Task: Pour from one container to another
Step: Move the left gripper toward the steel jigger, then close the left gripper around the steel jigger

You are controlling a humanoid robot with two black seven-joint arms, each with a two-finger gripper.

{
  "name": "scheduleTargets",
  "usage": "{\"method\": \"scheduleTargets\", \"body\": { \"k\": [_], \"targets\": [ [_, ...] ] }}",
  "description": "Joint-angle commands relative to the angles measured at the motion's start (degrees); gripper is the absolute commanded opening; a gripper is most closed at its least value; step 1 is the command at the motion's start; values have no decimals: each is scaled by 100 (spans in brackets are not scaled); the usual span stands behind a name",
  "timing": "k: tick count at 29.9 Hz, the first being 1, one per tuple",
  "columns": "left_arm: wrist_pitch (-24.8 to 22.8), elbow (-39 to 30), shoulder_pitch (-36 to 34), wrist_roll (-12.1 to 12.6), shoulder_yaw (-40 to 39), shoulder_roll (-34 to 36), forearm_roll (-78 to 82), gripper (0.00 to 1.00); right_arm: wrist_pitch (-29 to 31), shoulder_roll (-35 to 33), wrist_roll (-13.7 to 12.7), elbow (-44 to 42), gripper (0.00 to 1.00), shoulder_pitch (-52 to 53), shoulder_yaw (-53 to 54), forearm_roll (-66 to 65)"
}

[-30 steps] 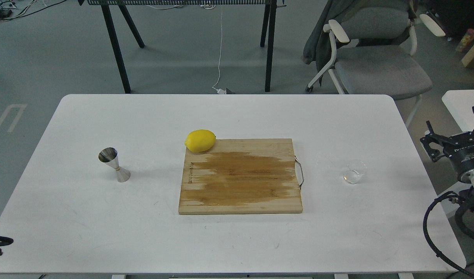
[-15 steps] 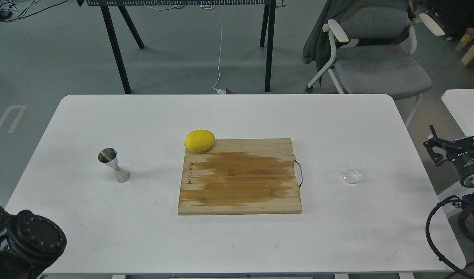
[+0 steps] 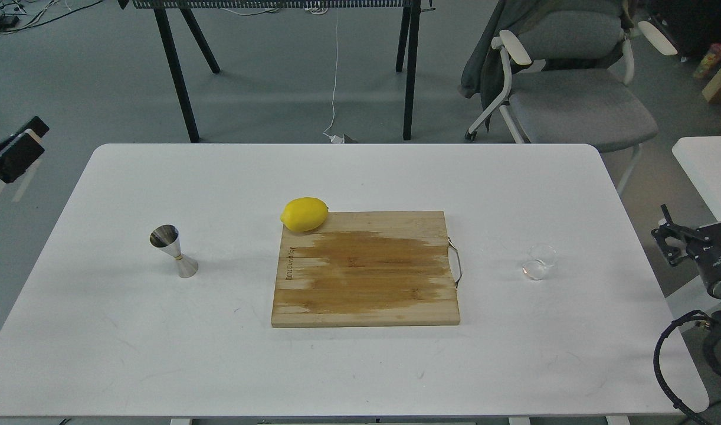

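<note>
The small clear glass cup (image 3: 540,261) stands on the right part of the white table (image 3: 360,366). The shiny steel hourglass jigger (image 3: 173,250) stands upright on the left part, far from the cup. My left gripper (image 3: 23,140) hangs off the table's left edge, past the far-left corner, its two dark fingers apart and holding nothing. My right gripper (image 3: 699,202) is off the table's right edge, right of the cup, with its prongs spread and empty.
A wooden cutting board (image 3: 365,268) with a metal handle lies mid-table between jigger and cup. A yellow lemon (image 3: 304,213) sits at its far-left corner. A grey chair (image 3: 573,88) and black trestle legs (image 3: 177,77) stand beyond the table.
My left arm moved down from the near-left corner to beside the table's far-left edge. The right gripper sank lower and drifted right. Cup, jigger, lemon and board stayed put.
</note>
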Motion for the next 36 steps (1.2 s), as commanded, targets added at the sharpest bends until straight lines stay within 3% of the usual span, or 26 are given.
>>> {"method": "scheduleTargets", "body": {
  "k": [1, 2, 7, 15, 21, 26, 36],
  "targets": [
    [0, 770, 399, 0, 580, 320, 1, 99, 0, 1, 1, -29, 100, -26, 0, 0],
    [0, 761, 443, 0, 721, 347, 1, 99, 0, 1, 1, -37, 100, -26, 0, 0],
    [1163, 726, 786, 0, 1012, 312, 28, 99, 0, 19, 1, -134, 100, -26, 0, 0],
    [2166, 708, 1392, 0, 1021, 31, 27, 98, 0, 19, 1, -134, 100, -79, 0, 0],
    [2693, 673, 1709, 0, 1363, -321, 36, 98, 0, 28, 1, -134, 100, -97, 0, 0],
    [3247, 217, 1709, 0, 1838, -391, 89, 98, 0, 28, 1, -134, 100, -88, 0, 0],
    [3713, -653, 1666, 0, 2190, -874, 511, 98, 0, 28, 10, -160, 100, -88, 8, 0]
  ]
}}
